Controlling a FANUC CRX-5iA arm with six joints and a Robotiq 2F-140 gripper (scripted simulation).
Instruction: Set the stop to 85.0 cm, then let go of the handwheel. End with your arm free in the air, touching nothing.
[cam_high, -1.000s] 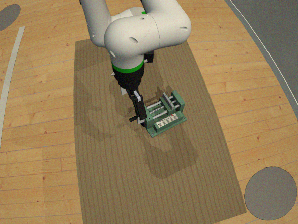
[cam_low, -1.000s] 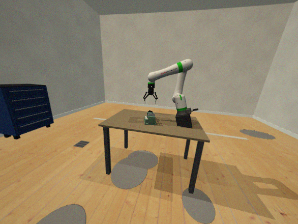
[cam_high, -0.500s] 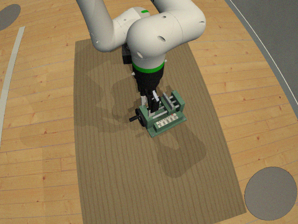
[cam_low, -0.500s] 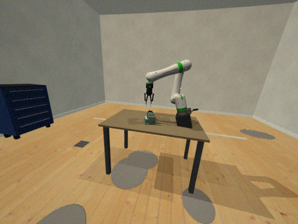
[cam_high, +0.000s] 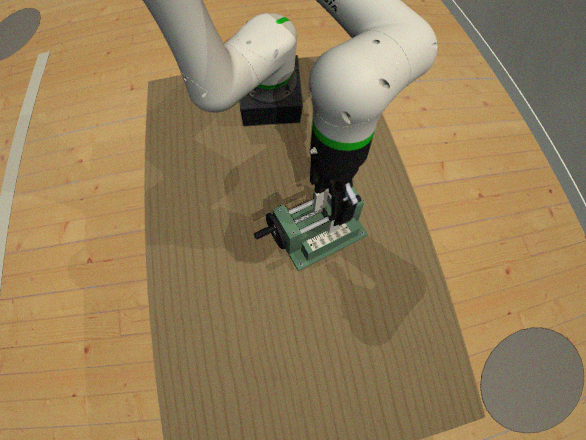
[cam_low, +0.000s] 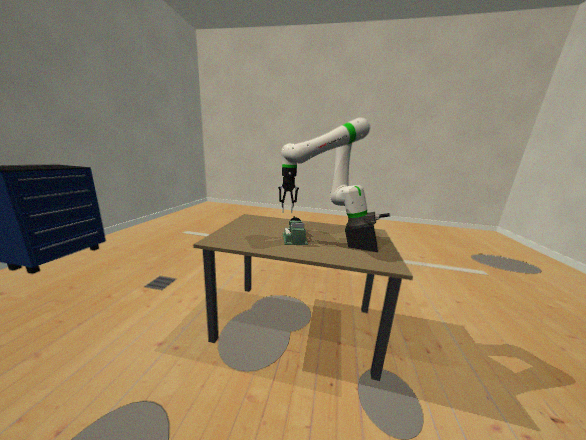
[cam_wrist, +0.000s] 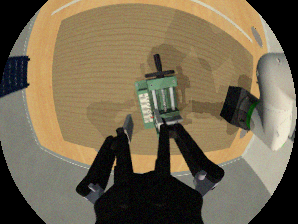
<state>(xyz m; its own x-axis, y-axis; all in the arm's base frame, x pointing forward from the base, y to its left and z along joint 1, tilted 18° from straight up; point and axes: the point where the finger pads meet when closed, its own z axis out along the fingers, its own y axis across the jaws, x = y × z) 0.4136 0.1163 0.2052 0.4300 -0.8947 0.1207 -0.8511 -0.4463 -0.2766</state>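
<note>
The green screw-driven fixture stands on the table. Its black handwheel has a crank handle pointing outward. A white scale strip runs along one side; its numbers are too small to read. The grey stop is near the end of the rods away from the handwheel, partly hidden by a finger in the wrist view. My gripper points down above the fixture, partly open, with nothing between its fingers, away from the handwheel.
The brown table top carries the fixture and the arm's black base. A blue drawer cabinet stands on the floor beyond the table.
</note>
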